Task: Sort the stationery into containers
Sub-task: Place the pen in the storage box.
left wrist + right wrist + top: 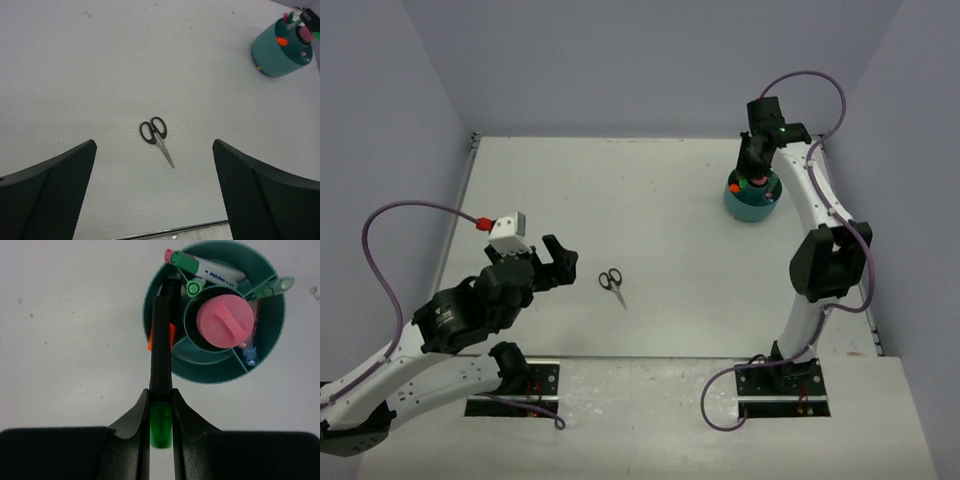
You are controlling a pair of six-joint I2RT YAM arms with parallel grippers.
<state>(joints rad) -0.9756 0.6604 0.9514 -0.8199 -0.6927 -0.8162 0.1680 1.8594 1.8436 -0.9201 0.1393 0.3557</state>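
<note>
**Scissors just right of the open left pincer**

Scissors (612,283) flat on the worktop (670,220), near the middle, apart from everything else. Just to the right of the left pincer (565,266), with no other item between the two. Left pincer spread wide and holding nothing; in the wrist view, scissors squarely ahead between the two fingers.

Long axis on a slant: black loops toward the far left, blades toward the near right. Lies roughly across the line from finger to finger, so probably little wrist turn needed before coming down over the pivot.

Left arm much the nearer. Right pincer (161,397) well apart at the far right, clamped on a black marker (161,355) with a green end, tip above the left ring compartment of the teal organizer (750,208). Already inside: pink-capped bottle (223,323) in the centre well, green highlighters (200,267), an orange one (172,335), a small blue piece (250,356).
</note>
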